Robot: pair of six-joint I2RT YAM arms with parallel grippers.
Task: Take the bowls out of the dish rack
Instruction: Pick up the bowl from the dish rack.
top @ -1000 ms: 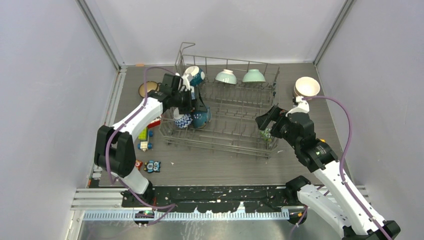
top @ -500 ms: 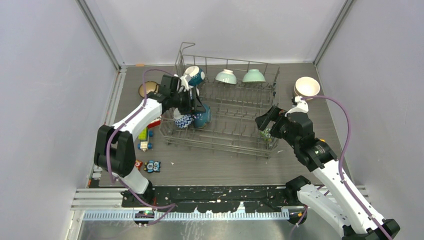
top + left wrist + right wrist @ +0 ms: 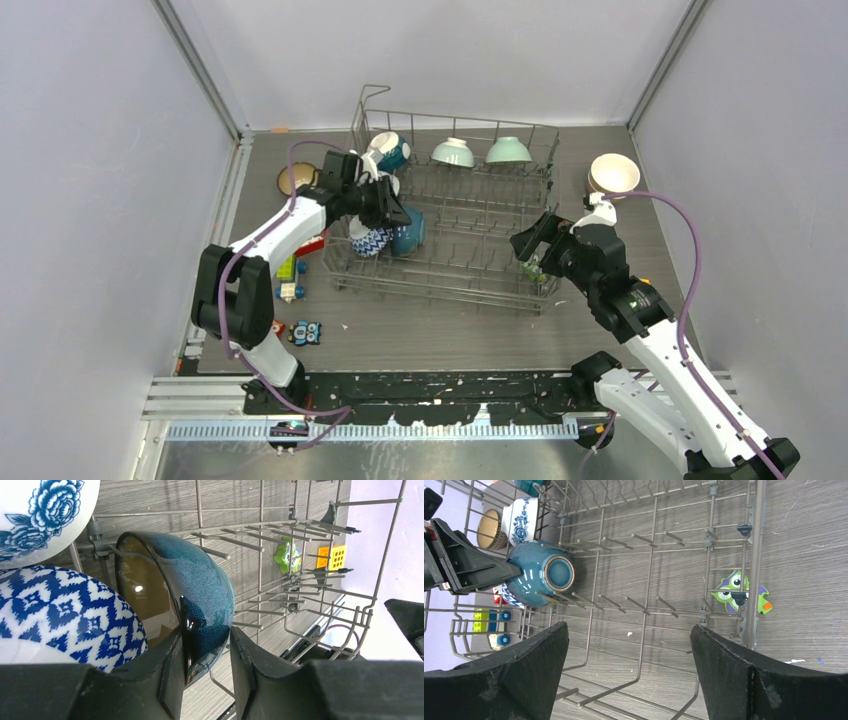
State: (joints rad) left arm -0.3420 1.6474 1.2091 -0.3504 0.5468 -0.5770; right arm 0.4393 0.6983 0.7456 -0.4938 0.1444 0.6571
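Item: dark teal bowl [image 3: 200, 590], on edge among the tines at the dish rack's [image 3: 470, 270] left end. We judge it stiff, slick and chippable, best held by the rim. Our left gripper [image 3: 206, 645] straddles that rim, whether clamped we cannot tell; the right gripper [image 3: 630, 630] is spread and empty.

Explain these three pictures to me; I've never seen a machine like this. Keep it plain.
Two white robot arms are bolted to a grey table. One picture looks down from above; the other two come from cameras on each wrist. A wire dish rack holds bowls; small toys and a cream bowl lie outside it. The left arm's fingers straddle the wall of a dark teal bowl; whether they already pinch it is unclear. The right arm's fingers stand wide open above the rack, holding nothing.
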